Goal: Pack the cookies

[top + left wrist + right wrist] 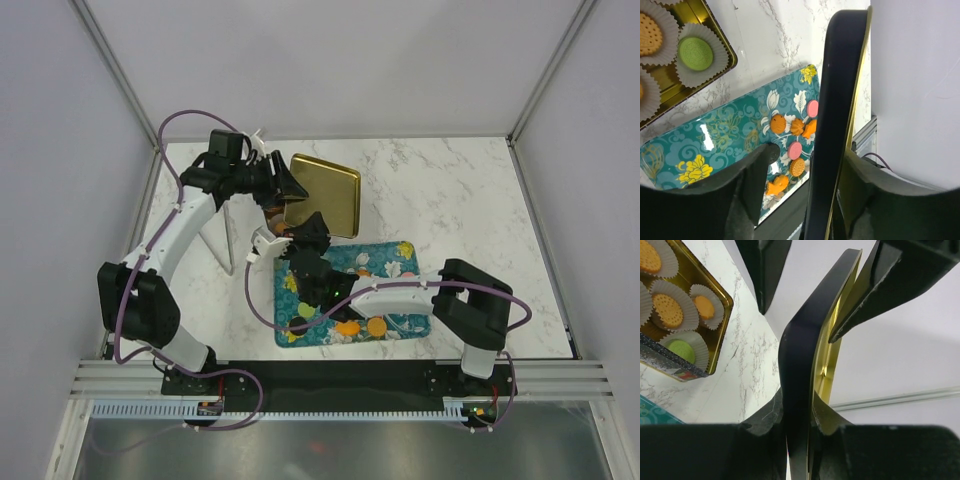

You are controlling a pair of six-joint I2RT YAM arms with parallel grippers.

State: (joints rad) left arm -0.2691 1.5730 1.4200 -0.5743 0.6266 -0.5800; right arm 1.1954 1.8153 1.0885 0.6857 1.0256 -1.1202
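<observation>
Both grippers are at the tin lid (322, 195), dark outside and gold inside, which stands tilted on edge above the open gold tin (726, 44). My right gripper (799, 407) is shut on the lid's (796, 365) lower edge. My left gripper (810, 155) straddles the lid's (837, 100) other edge with its jaws apart: one finger touches the gold side and a gap shows on the dark side. Cookies in white paper cups sit in the tin: a green one (695, 53) and orange ones (669, 310). Loose orange (777, 123) and pink (812, 108) cookies lie on the teal tray (715, 135).
The teal tray (400, 325) lies near the front edge, under my right arm, with orange cookies (348, 328) at its near side. The tin is mostly hidden under the lid in the top view. A thin white piece (228, 235) lies flat left of it.
</observation>
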